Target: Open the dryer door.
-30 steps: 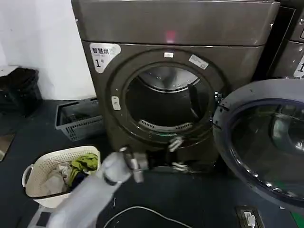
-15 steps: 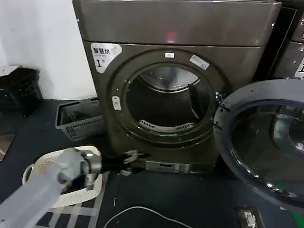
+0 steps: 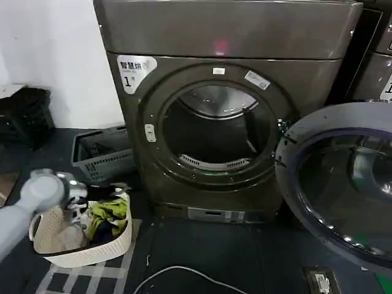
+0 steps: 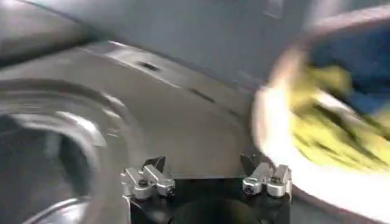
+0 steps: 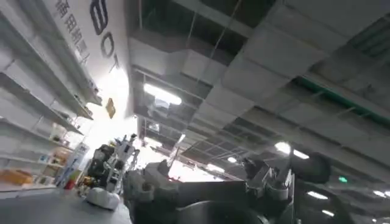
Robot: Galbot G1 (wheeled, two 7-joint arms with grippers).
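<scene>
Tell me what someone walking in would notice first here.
The dryer door hangs swung wide open on the right of the head view, its chrome ring and dark glass facing out. Behind it the dryer shows its open round drum mouth, with a white sticker marked "1" at upper left. At lower left the left gripper hovers over a white laundry basket of clothes, jaws open.

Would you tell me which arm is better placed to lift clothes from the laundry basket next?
Left: its tool hangs open directly over the basket left of the dryer, whose door already stands open.
</scene>
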